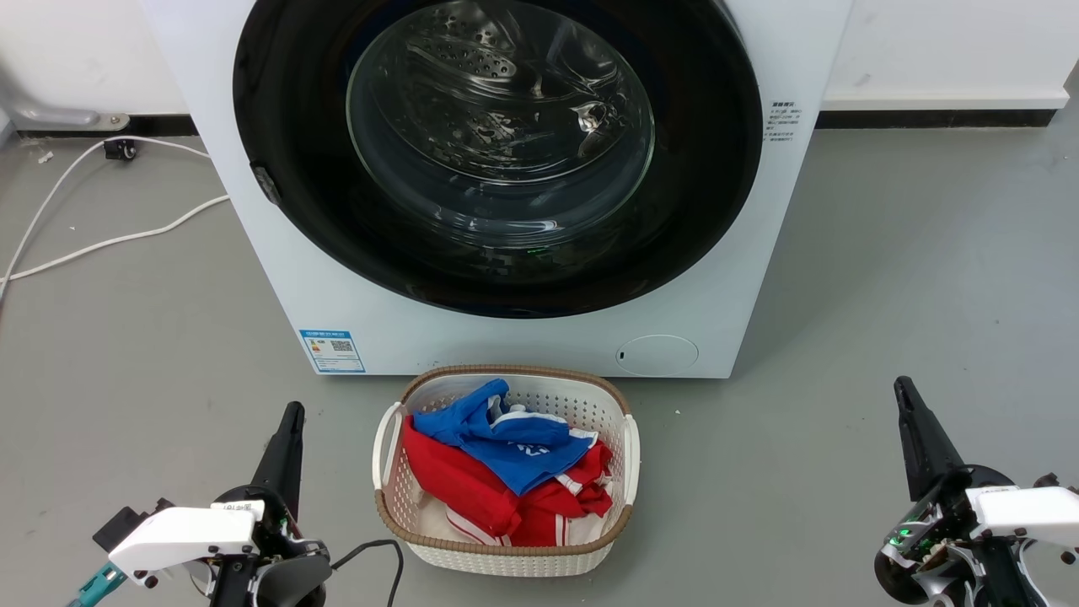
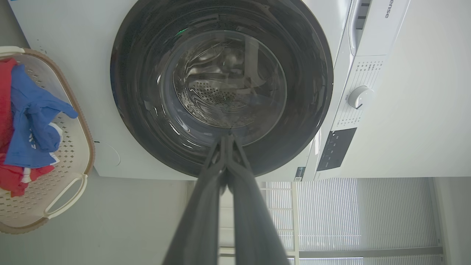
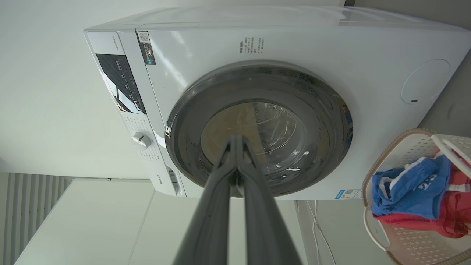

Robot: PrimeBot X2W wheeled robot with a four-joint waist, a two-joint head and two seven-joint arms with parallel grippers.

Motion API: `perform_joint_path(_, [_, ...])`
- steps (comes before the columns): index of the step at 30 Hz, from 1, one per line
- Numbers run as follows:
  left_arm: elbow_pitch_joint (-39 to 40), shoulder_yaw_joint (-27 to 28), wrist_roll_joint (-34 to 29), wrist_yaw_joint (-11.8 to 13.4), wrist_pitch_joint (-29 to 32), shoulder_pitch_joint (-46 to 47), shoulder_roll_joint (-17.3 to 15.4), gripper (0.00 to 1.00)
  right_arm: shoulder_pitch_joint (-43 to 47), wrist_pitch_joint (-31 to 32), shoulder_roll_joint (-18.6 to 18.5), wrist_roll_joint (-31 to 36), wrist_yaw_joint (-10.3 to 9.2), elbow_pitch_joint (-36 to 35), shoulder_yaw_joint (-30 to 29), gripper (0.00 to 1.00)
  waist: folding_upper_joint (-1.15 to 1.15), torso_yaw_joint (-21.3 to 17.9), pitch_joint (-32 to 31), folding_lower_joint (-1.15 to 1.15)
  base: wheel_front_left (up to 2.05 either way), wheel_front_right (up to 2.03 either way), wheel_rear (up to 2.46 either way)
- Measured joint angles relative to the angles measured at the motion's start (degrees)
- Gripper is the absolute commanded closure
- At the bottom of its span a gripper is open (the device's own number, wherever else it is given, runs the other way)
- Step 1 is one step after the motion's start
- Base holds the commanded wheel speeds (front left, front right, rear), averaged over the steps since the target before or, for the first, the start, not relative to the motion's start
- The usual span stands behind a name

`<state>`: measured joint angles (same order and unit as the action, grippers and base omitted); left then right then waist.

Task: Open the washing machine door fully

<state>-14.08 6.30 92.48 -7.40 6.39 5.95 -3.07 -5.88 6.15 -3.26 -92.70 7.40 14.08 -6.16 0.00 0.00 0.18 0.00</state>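
I find the washing machine door [image 1: 506, 282] seated flush in the front of the washing machine [image 1: 278, 287], just behind the laundry basket [image 1: 506, 556]. My left gripper [image 1: 292, 415] and right gripper [image 1: 904, 389] hang low, well apart from the door. The fingers of each are pressed together on nothing.

My left gripper [image 1: 293, 413] sits at the lower left of the head view, its two dark fingers pressed together and pointing up, leaning slightly right. My right gripper [image 1: 903, 389] sits at the lower right, fingers also closed tip to tip, leaning slightly left. The white left wrist [image 1: 181, 533] and right wrist [image 1: 1024, 510] are held low and well apart.
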Motion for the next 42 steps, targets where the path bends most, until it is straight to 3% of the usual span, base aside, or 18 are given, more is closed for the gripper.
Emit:
perform_joint_path(18, [0.0, 0.05, -0.04, 0.0, 0.0, 0.01, 0.03, 1.0, -0.01, 0.03, 0.08, 0.16, 0.0, 0.01, -0.09, 1.0, 0.0, 0.0, 0.0, 0.0, 0.0, 0.0, 0.0])
perform_joint_path(19, [0.0, 0.05, -0.04, 0.0, 0.0, 0.01, 0.04, 0.0, -0.01, 0.03, 0.08, 0.16, 0.0, 0.01, -0.1, 0.0, 0.0, 0.0, 0.0, 0.0, 0.0, 0.0, 0.0])
perform_joint_path(34, [-0.02, -4.1, -1.89, 0.07, -3.12, -1.85, 0.36, 0.0, 3.08, -1.89, 0.29, 1.31, -0.02, -1.01, 0.69, 0.0, 0.0, -0.09, -0.06, 0.0, 0.0, 0.0, 0.0])
perform_joint_path(42, [1.82, -4.77, -10.0, 0.07, -5.19, -1.86, 0.35, 0.0, 3.9, -4.47, -1.08, 6.86, -0.02, -2.9, 1.87, 0.0, 0.0, -0.2, -0.21, 0.0, 0.0, 0.0, 0.0])
